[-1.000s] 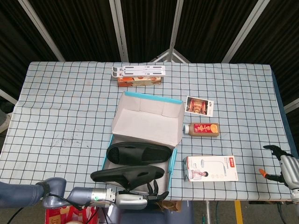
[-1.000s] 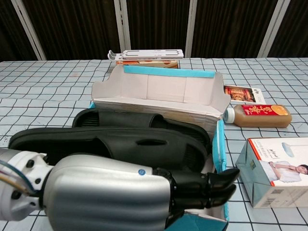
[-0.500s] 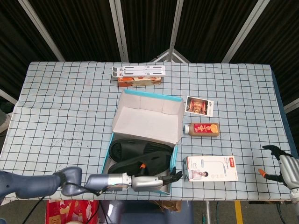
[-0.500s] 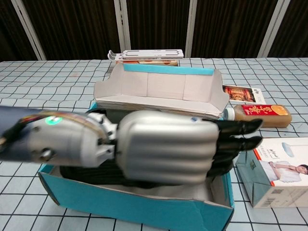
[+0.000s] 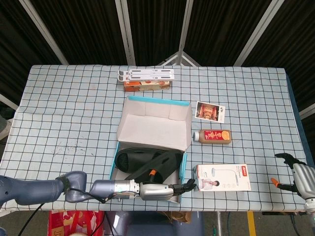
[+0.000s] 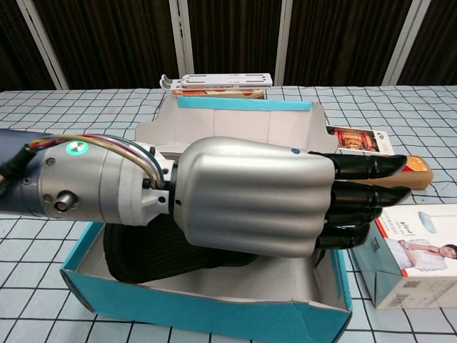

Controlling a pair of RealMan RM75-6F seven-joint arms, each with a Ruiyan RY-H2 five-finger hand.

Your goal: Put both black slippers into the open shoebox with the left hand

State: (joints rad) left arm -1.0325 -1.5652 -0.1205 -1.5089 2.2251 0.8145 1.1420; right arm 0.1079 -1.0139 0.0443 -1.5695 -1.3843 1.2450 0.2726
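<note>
The open teal shoebox (image 5: 184, 166) stands in the middle of the table, its lid raised at the back. One black slipper (image 5: 128, 158) lies flat inside it on the left. The second black slipper (image 5: 166, 161) sits tilted across the box, one end up against the right wall. My left hand (image 5: 157, 191) reaches over the box's front edge and lets go of this slipper, an orange-tipped thumb lying on top of it. In the chest view the left hand (image 6: 250, 196) fills the middle, hiding most of the slipper (image 6: 150, 254) beneath it. My right hand (image 5: 297, 176) hangs off the table's right edge, holding nothing.
A white product box (image 5: 224, 177) stands just right of the shoebox, close to my left fingertips. Behind it lie a juice bottle (image 5: 212, 135) and a picture card (image 5: 210, 111). A white stand on an orange carton (image 5: 146, 79) sits at the back.
My left hand has carried the second slipper from in front of the box into it, moving forward and right. The slipper now leans inside the box. The right hand has barely moved.
</note>
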